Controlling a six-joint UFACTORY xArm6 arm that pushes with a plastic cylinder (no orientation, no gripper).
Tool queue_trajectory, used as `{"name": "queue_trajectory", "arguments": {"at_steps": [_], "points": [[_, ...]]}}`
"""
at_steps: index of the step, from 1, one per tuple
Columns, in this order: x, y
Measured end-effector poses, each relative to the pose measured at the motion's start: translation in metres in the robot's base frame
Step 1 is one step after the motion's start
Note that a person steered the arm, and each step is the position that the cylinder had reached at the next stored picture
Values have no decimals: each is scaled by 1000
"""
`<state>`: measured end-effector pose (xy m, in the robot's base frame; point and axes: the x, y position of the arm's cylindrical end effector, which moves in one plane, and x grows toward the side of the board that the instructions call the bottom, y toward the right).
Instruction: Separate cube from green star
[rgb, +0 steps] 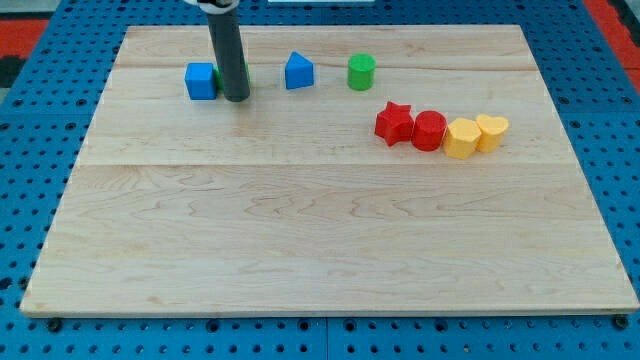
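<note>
A blue cube (201, 81) sits near the board's top left. My dark rod stands just right of it, with my tip (237, 98) on the board at the cube's lower right. A sliver of green (247, 72) shows behind the rod, right of the cube; this is the green star, mostly hidden by the rod. The cube and the star lie close together, with the rod in front of the star.
A blue house-shaped block (298, 72) and a green cylinder (361, 72) lie to the right along the top. A red star (394, 123), red cylinder (429, 131), yellow hexagon-like block (461, 139) and yellow heart (491, 131) form a row at the right. The wooden board (320, 240) lies on a blue pegboard.
</note>
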<state>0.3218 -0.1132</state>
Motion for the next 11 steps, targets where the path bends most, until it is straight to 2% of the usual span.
{"name": "queue_trajectory", "arguments": {"at_steps": [1,2,3,4,5,6,7,8,9,10,11], "points": [[19,4],[9,-43],[-21,-78],[-15,-98],[-43,-172],[-83,-147],[-107,-79],[-87,-2],[-53,-7],[-50,-43],[-62,-16]]}}
